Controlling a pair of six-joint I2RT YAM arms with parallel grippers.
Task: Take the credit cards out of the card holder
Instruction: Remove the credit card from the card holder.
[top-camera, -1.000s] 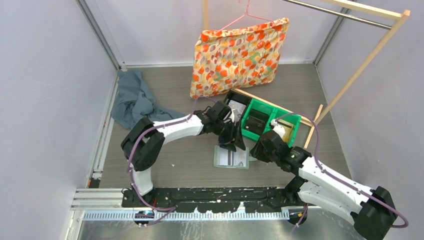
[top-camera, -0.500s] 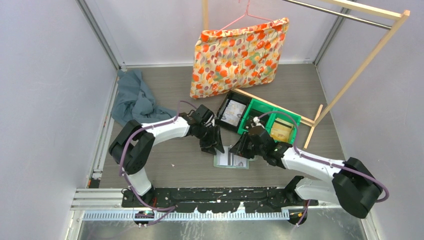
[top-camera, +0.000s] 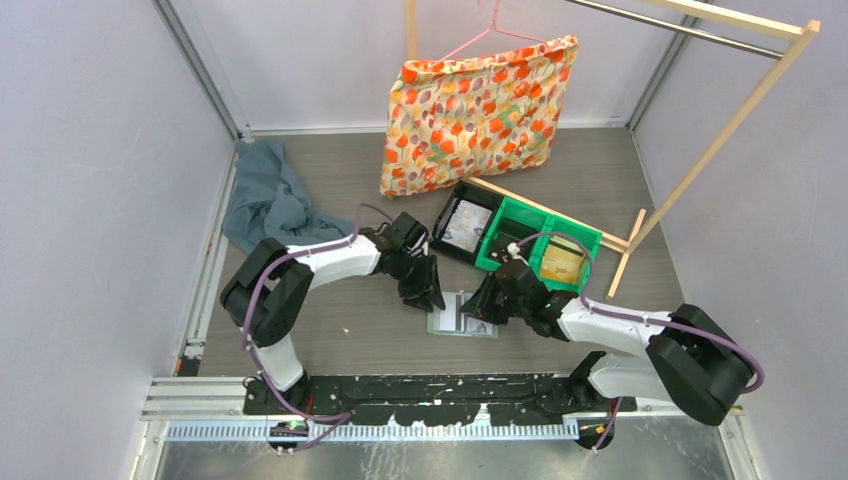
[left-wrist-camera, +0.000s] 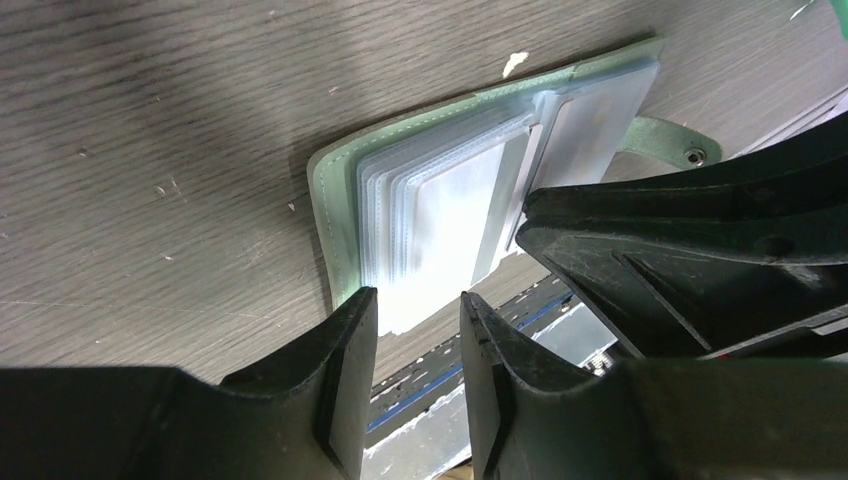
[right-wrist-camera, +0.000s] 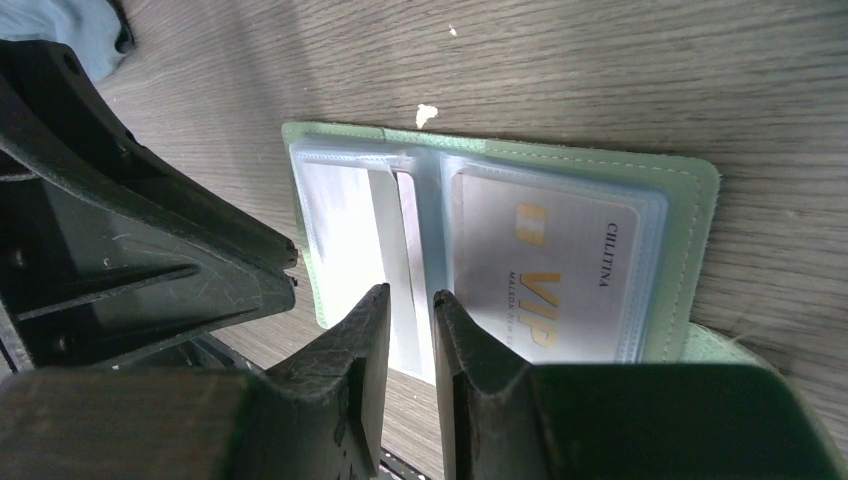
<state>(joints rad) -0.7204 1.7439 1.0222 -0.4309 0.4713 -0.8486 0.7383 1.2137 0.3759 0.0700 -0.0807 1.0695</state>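
You have the card holder lying open between the arms, long axis left to right. Left gripper and right gripper stand narrowly apart, holding nothing. The pocketed credit card lies nearer your right gripper

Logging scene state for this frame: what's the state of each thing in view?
card holder: open, lying flat, pockets up.
credit cards: inside the clear pockets; a VIP card shows.
left gripper: narrowly open at the holder's edge, holding nothing.
right gripper: narrowly open over the holder's middle.
blue-grey cloth: crumpled, back left.
floral fabric: hanging up.
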